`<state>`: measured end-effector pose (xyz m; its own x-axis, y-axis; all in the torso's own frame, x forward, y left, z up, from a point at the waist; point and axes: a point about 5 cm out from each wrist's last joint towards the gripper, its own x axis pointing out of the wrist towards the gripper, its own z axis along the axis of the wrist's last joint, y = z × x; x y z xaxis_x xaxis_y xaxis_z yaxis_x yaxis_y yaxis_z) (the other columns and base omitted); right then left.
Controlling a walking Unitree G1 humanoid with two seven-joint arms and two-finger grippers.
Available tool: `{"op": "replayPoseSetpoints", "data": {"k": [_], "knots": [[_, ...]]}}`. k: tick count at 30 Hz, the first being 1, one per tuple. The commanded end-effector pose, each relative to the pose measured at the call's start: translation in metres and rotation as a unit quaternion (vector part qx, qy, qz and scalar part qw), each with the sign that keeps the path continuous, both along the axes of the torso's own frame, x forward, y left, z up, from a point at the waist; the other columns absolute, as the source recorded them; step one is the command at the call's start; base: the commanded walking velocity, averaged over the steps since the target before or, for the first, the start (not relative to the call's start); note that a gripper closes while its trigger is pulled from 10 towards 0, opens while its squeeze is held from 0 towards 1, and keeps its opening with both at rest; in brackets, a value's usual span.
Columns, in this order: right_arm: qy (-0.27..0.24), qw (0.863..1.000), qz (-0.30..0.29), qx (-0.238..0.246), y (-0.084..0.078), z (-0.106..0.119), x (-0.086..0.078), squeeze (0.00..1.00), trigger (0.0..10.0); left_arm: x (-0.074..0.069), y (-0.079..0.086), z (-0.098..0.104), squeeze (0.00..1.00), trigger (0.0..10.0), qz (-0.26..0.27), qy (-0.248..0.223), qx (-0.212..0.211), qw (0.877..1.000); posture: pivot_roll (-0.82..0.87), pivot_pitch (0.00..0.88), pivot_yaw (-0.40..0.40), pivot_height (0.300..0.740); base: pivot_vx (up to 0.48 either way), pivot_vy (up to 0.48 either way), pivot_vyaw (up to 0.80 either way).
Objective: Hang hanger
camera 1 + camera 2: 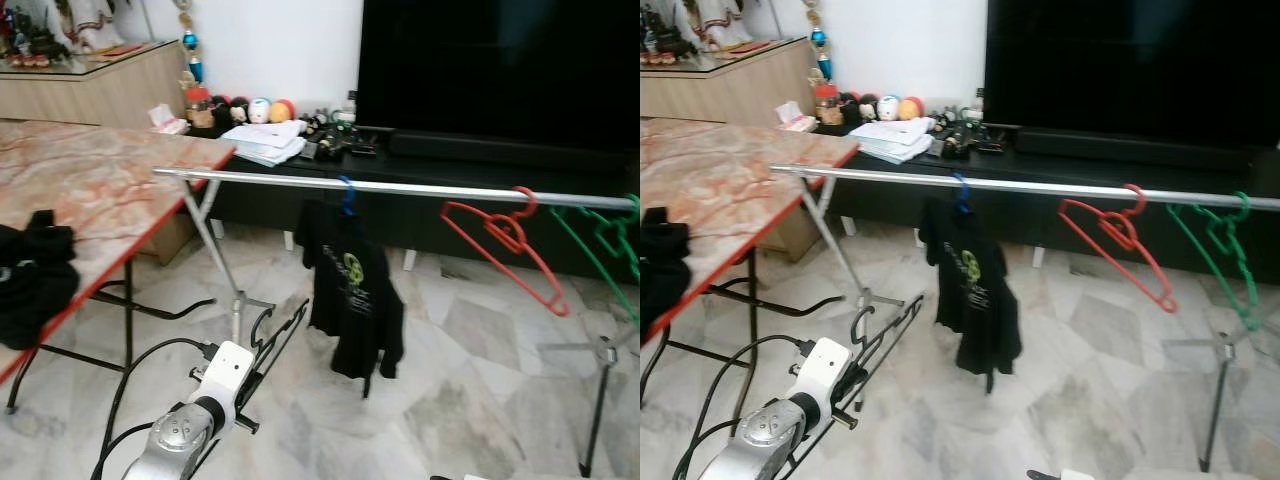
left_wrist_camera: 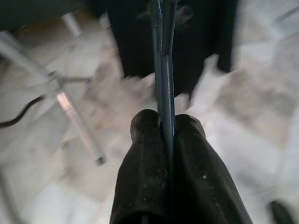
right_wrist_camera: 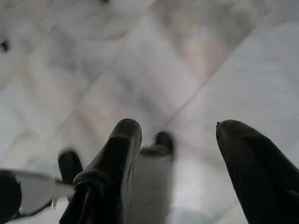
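Observation:
A black hanger (image 1: 272, 340) is held low over the marble floor, in front of the left end of a silver clothes rail (image 1: 400, 187). My left gripper (image 1: 255, 382) is shut on it. In the left wrist view the fingers (image 2: 145, 140) pinch the hanger's thin bar (image 2: 163, 70). On the rail hang a black T-shirt (image 1: 350, 290) on a blue hanger, a red hanger (image 1: 505, 245) and a green hanger (image 1: 600, 240). My right gripper (image 3: 175, 128) is open over the floor, with nothing between its fingers.
A marble-topped folding table (image 1: 100, 180) stands at the left with a black garment (image 1: 30, 275) on it. The rail's stand legs (image 1: 235, 300) rest on the floor. A large dark TV (image 1: 500, 60) on a low console is behind the rail.

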<state>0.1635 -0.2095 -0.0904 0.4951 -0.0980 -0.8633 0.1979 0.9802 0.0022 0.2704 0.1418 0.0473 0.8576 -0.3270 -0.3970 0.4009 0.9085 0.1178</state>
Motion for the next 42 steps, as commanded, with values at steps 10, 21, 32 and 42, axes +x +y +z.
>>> {"op": "replayPoseSetpoints", "data": {"k": [10,21,32,42], "knots": [[-0.001,1.000,0.012,0.002,0.003,0.002,0.007,0.00,10.0,-0.005,0.018,0.001,0.00,10.0,0.043,-0.009,0.021,0.999,0.06,0.028,0.015,0.740,0.000,-0.480,0.00],[-0.005,1.000,0.015,-0.001,0.002,0.003,0.009,0.00,10.0,-0.009,0.016,-0.006,0.00,10.0,0.079,0.001,0.023,0.997,0.06,0.032,0.009,0.740,0.000,-0.246,0.00],[-0.003,1.000,0.024,-0.007,0.003,0.003,0.009,0.00,10.0,-0.011,0.011,-0.008,0.00,10.0,0.078,0.003,0.004,0.997,0.07,0.030,0.003,0.740,0.000,0.000,0.00],[-0.002,1.000,0.025,-0.003,0.005,0.003,0.009,0.00,10.0,-0.009,0.007,-0.010,0.00,10.0,0.077,0.013,-0.013,0.997,0.06,0.016,0.010,0.740,0.294,0.000,0.00]]}}
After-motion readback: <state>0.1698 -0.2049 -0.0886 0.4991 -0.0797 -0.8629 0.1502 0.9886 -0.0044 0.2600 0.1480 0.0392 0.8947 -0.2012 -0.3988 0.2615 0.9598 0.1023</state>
